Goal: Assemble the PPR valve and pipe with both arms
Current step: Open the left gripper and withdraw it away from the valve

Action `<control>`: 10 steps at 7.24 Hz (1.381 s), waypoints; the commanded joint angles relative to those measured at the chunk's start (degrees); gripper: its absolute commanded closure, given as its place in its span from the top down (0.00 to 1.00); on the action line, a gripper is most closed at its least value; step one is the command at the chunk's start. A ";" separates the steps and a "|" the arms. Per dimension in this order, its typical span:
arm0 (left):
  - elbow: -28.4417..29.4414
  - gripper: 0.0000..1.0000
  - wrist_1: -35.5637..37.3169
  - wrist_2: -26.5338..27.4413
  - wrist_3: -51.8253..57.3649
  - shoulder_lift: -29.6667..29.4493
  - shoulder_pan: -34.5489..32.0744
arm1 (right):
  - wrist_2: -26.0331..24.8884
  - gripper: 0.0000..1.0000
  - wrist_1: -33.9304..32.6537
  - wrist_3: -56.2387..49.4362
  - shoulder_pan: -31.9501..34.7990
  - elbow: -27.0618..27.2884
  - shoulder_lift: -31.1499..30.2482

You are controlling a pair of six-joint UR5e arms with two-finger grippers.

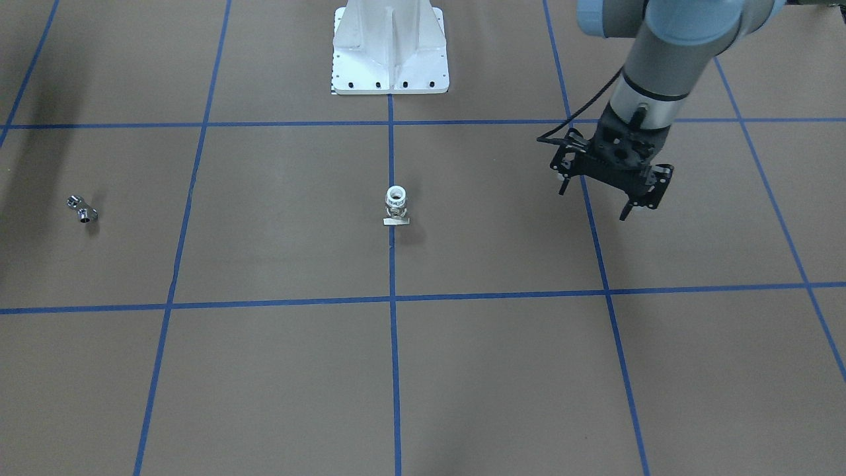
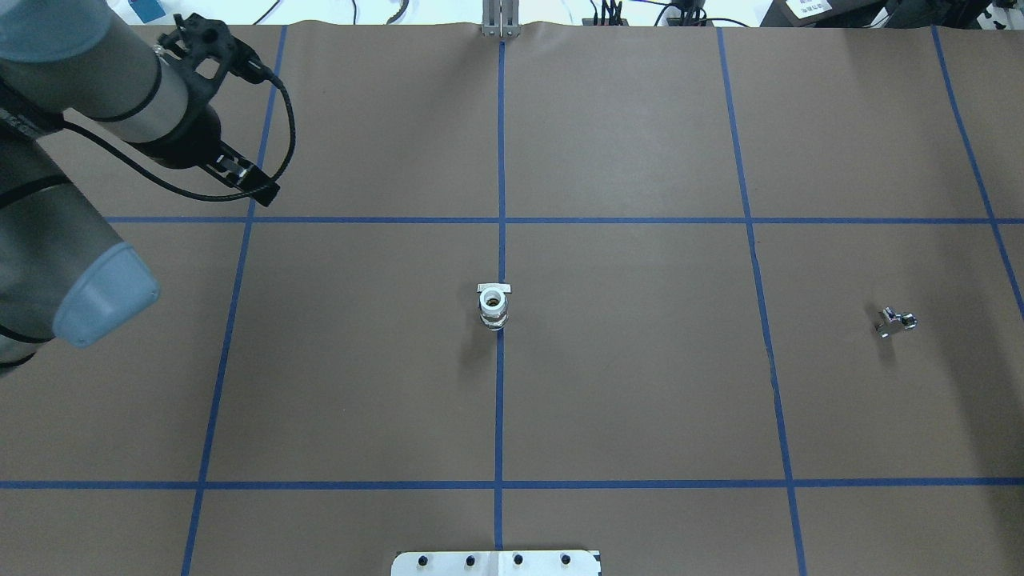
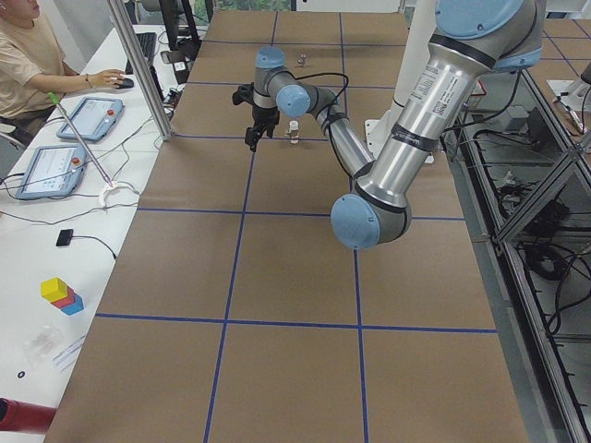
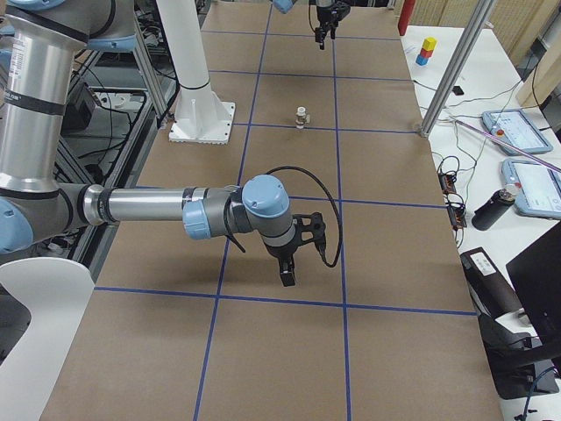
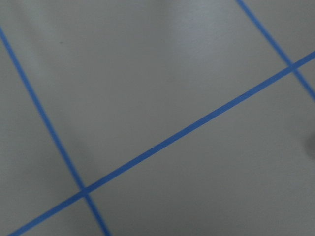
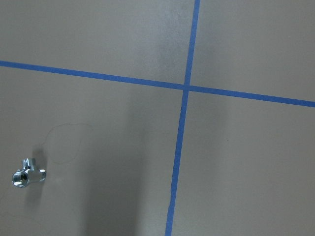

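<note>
The PPR valve (image 1: pixel 396 205) stands upright at the table's middle on a blue tape line, white ring up; it also shows in the overhead view (image 2: pixel 494 306). The pipe (image 1: pixel 82 209), a tiny chrome bent fitting, lies far to the robot's right (image 2: pixel 896 320) and shows in the right wrist view (image 6: pixel 27 173). My left gripper (image 1: pixel 593 203) (image 2: pixel 256 120) hangs open and empty above the table, well to the left of the valve. My right gripper (image 4: pixel 287 272) shows only in the exterior right view, low over the table; it is open.
The white pedestal (image 1: pixel 390 53) stands at the table's robot-side edge, behind the valve. Blue tape lines grid the brown table. An operator (image 3: pixel 28 55) sits at a side desk beyond an aluminium post (image 3: pixel 138 65).
</note>
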 commanded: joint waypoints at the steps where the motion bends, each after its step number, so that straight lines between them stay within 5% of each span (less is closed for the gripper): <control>1: -1.07 1.00 -0.26 -1.57 4.27 3.25 -2.49 | -0.17 1.00 5.70 9.56 -5.98 0.35 0.21; 5: -4.94 1.00 -2.09 -1.14 3.57 11.60 -4.15 | 3.17 0.99 17.70 12.40 -14.78 -0.26 -2.94; 10: -6.17 1.00 -2.89 -1.14 3.57 11.70 -4.51 | -7.09 0.98 22.16 23.54 -30.51 -0.53 -2.69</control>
